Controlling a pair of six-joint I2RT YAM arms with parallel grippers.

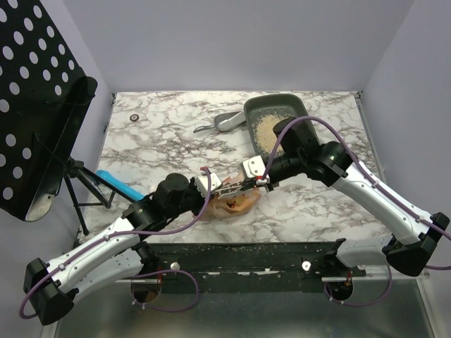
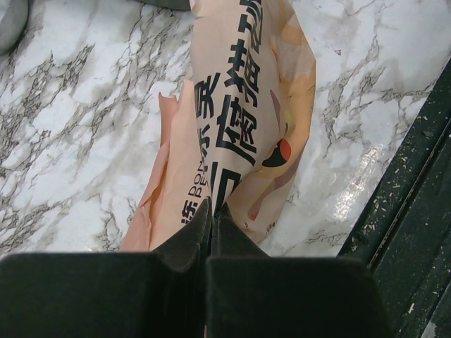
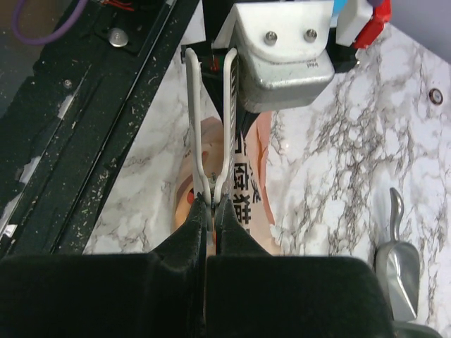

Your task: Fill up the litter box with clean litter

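The dark grey litter box (image 1: 299,105) stands at the back right of the marble table, with a patch of pale tan clean litter (image 1: 266,129) in its near half. An orange-tan printed bag (image 1: 236,203) droops between the two arms near the front edge. My left gripper (image 1: 213,185) is shut on the bag's top edge (image 2: 211,205), and the bag (image 2: 246,105) hangs away below it. My right gripper (image 1: 265,182) is shut, clear of the bag, above the left gripper's white fingers (image 3: 227,127). The bag (image 3: 248,184) shows behind them.
A small grey scoop (image 1: 224,123) (image 3: 394,271) lies just left of the litter box. A black perforated stand (image 1: 35,105) leans at the far left, with a blue object (image 1: 120,184) beside it. A small dark ring (image 1: 134,117) sits at the back left. A black rail (image 1: 246,257) runs along the front edge.
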